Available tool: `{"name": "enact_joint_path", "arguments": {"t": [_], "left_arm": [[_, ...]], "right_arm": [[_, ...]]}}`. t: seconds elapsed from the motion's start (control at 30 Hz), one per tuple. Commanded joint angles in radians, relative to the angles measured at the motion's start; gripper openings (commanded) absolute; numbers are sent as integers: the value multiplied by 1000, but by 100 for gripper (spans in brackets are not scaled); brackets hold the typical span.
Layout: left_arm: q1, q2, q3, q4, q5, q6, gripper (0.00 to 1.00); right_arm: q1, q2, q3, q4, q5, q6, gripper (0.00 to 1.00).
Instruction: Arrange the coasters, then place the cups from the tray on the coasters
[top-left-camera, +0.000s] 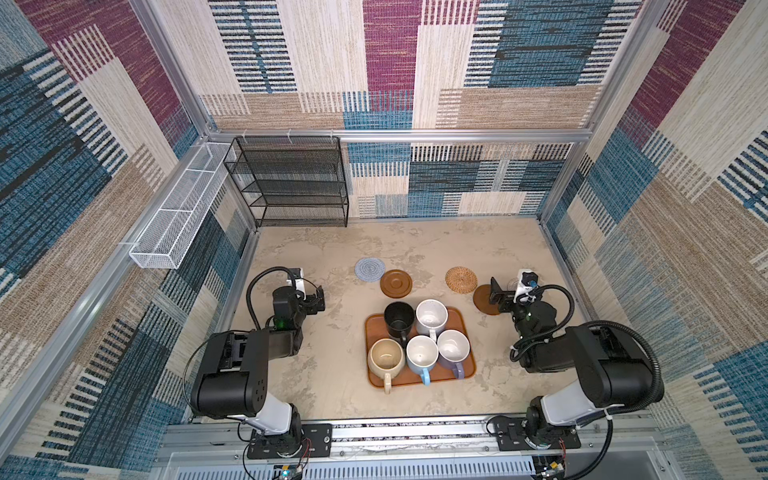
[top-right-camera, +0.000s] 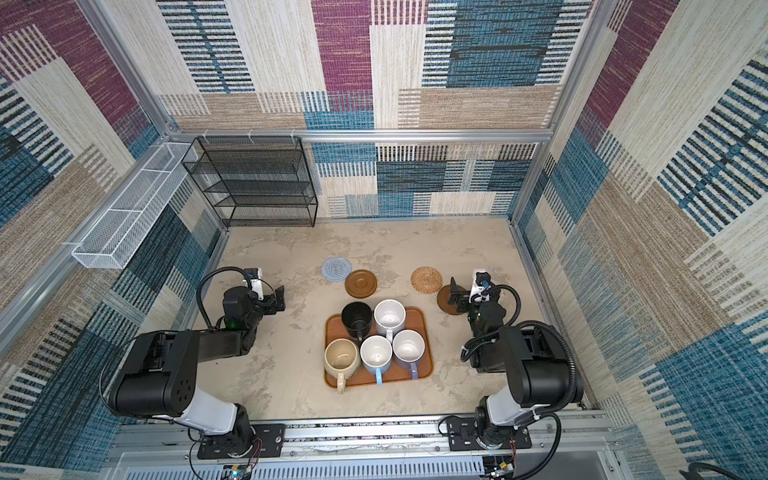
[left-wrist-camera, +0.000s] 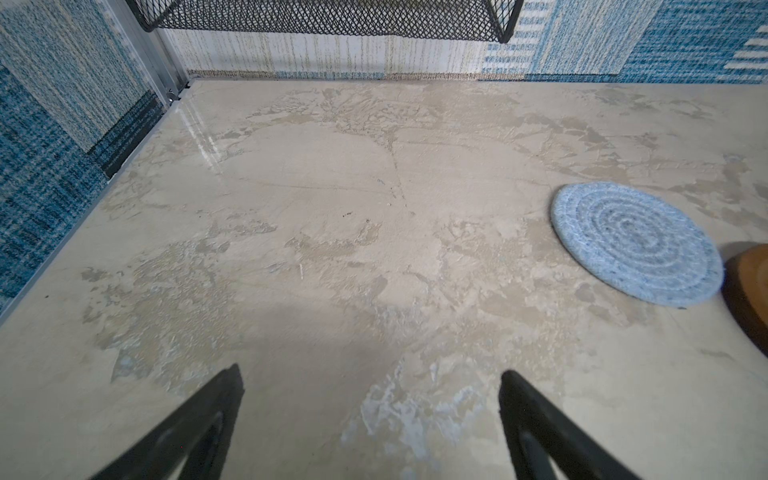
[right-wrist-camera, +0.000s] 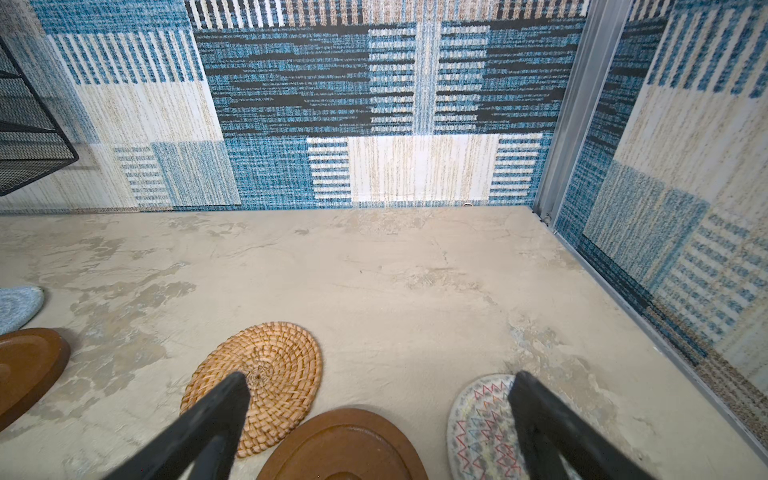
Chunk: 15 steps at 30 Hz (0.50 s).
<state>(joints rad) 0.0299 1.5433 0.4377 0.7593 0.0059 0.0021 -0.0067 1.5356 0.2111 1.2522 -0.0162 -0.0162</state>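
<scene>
Nearest the arms' bases, the tray (top-left-camera: 405, 380) lies flat on the desk (top-left-camera: 332, 374) between the two arms, with all five cups upright on it. The beige cup (top-left-camera: 385, 358), light blue cup (top-left-camera: 422, 353) and lavender cup (top-left-camera: 453, 348) form the near row; the black cup (top-left-camera: 399, 318) and white cup (top-left-camera: 431, 316) stand behind them.

Beyond the tray on the left, the left hand (left-wrist-camera: 370, 374) is spread wide over bare desk, holding nothing. The right hand (right-wrist-camera: 380, 378) is just as wide and also empty. It hangs over a dark brown coaster (right-wrist-camera: 345, 444), with one finger to the right of the rattan coaster (right-wrist-camera: 274, 361) and the other above the pale patterned coaster (right-wrist-camera: 478, 424).

Further back toward the middle, a second dark brown coaster (top-left-camera: 395, 283) sits just beside the blue-grey woven coaster (top-left-camera: 369, 269) — no cup is on any of the five.

A black mesh rack (top-left-camera: 291, 183) stands against the far wall, and a white mesh basket (top-left-camera: 174, 216) hangs on the left one.
</scene>
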Motion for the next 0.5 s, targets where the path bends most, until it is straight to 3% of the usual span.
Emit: {"name": "enact_joint_path", "arguments": {"t": [0.0,0.47], "left_arm": [[1,0,6,27,6,10,98],[1,-2,3,32,22,17,99]], "right_arm": [[1,-2,6,18,-5,-8,100],[1,-3,3,21,-5,-7,100]]}}
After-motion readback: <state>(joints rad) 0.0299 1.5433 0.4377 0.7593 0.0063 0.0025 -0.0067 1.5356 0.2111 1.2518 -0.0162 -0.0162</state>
